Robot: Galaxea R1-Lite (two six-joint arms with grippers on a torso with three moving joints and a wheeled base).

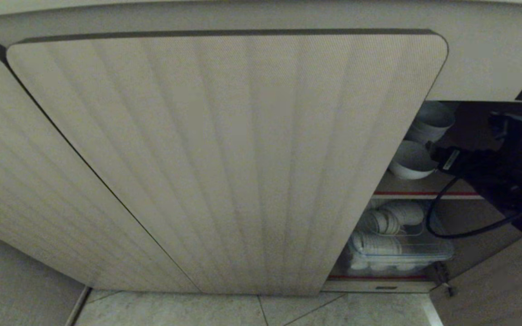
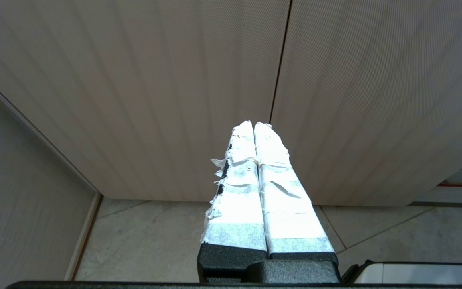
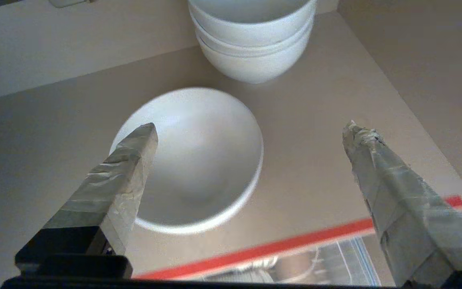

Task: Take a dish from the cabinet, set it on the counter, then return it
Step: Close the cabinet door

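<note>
Nearest the robot, the left gripper (image 2: 254,128) hangs low over the tiled floor (image 1: 288,310) in front of the cabinet (image 1: 224,158), its taped jaws pressed together on nothing; it looks parked there, out of the way of the working side. The cabinet's big ribbed door (image 1: 224,158) fills most of the head view and hides the left of the interior, so the only way in is the narrow wedge at the right, between that door's rounded right edge and the darker panel (image 1: 492,280) at the far right. The right gripper (image 3: 251,132) is inside that gap at the level of the upper shelf (image 3: 315,132), jaws spread wide and holding nothing, one taped finger (image 3: 134,148) over the near left rim of the dish (image 3: 199,160) and the other well off to the dish's right above bare shelf. That spread seems meant to clear the rim, but the dish sits off-centre between the fingers, so I judge the hand needs to shift left before it closes. The dish rests upright near the shelf's red front edge (image 3: 279,245), a handy spot for a short reach. Just beyond it, close but apart as far as I can tell, stands a stack of white bowls (image 3: 255,44) towards the back; there is little room to push forward. To the right the shelf is open up to the side wall (image 3: 435,80). Below the red edge, a clear plastic box of white dishes (image 1: 388,235) on the lower shelf stays clear of the reach.
</note>
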